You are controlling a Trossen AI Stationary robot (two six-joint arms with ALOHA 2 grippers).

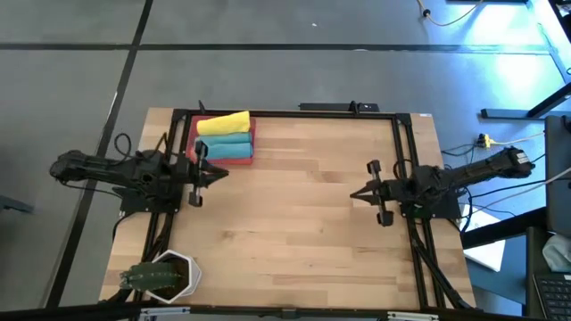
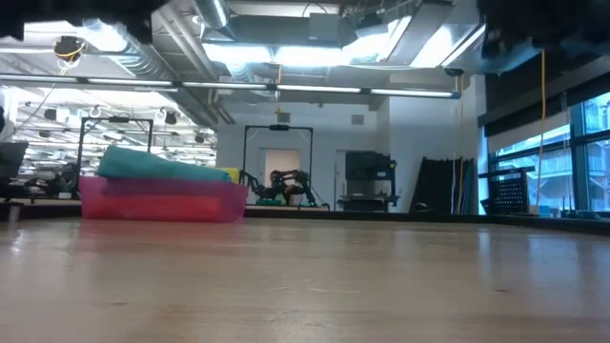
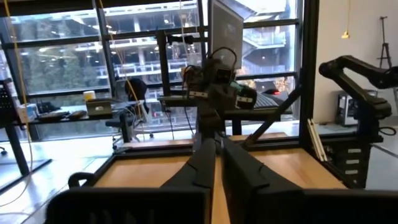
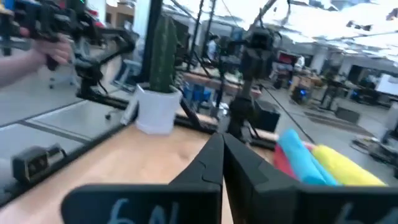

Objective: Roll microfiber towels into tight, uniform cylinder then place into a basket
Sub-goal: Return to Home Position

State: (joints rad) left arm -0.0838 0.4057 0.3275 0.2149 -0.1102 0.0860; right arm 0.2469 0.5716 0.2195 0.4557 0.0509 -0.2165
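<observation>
The pale wooden table [image 1: 303,223] carries the red basket [image 1: 223,161] at the frame's upper left and a white hexagonal pot [image 1: 181,267] at lower left. Dark rails [image 1: 403,160] seemingly rest along its edges.

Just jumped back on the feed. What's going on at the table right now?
Nothing is being handled. The left hand and the right hand are both shut and empty, held above opposite sides of the table and pointing at each other. The red basket, just beyond the left hand, holds rolled towels: a yellow roll and teal-blue rolls show on top. No loose towel is visible. A white pot with a plant stands at the left corner opposite the basket.
</observation>
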